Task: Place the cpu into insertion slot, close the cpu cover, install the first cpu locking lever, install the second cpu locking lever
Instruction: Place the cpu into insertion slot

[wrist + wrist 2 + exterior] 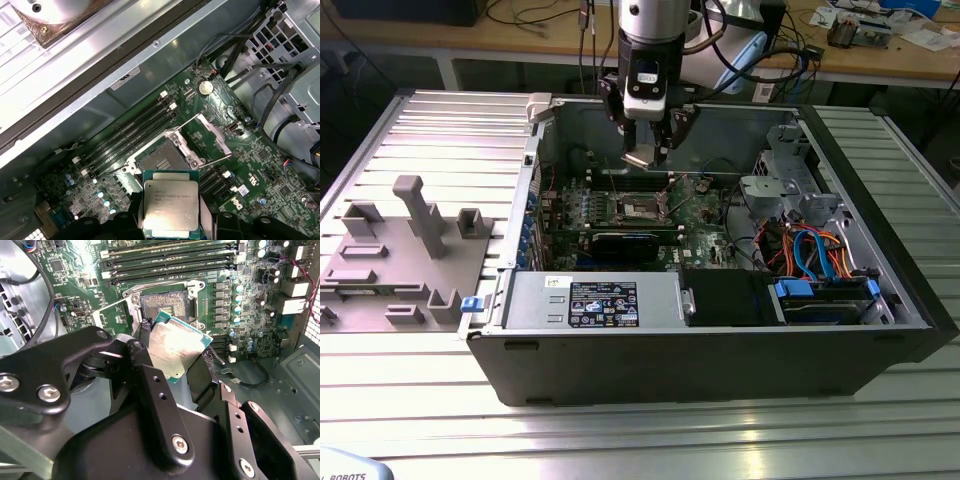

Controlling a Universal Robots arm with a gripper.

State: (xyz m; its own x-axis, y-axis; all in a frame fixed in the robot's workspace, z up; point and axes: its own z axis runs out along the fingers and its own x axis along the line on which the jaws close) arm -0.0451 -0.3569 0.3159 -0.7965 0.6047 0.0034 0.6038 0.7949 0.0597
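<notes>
cpu: the cpu (pixel 642 157) (pixel 180 347) (pixel 170 207) hangs in the air in the upper middle of the exterior view, inside the open case, with its silver-grey top showing in both wrist views.
Jaws: closed on 2 opposite edges of the cpu, gripping it.
gripper: the gripper (pixel 648 140) (pixel 175 354) (pixel 170 222) points down from the arm, and its black fingers (pixel 211 222) flank the chip.
insertion slot: the insertion slot (pixel 642 207) (pixel 164 304) (pixel 161 161) lies bare below the cpu, apart from it, its contact field exposed.
cpu cover: the cpu cover (pixel 214 132) stands swung open just beside the slot.
Levers: 2 locking levers (pixel 187 119), thin metal rods, stick out unlatched near the slot.
Memory: the memory slots (pixel 170 260) (pixel 130 135) run in parallel rows beside the slot.
motherboard: the green motherboard (pixel 705 218) carries all of these.
Case: the computer case (pixel 720 360) lies on its side, open, centre frame, with a power supply (pixel 600 300) at its near wall.
Table: the slatted metal table (pixel 620 420) holds the case and a grey fixture (pixel 400 260) at the exterior view's left.
</notes>
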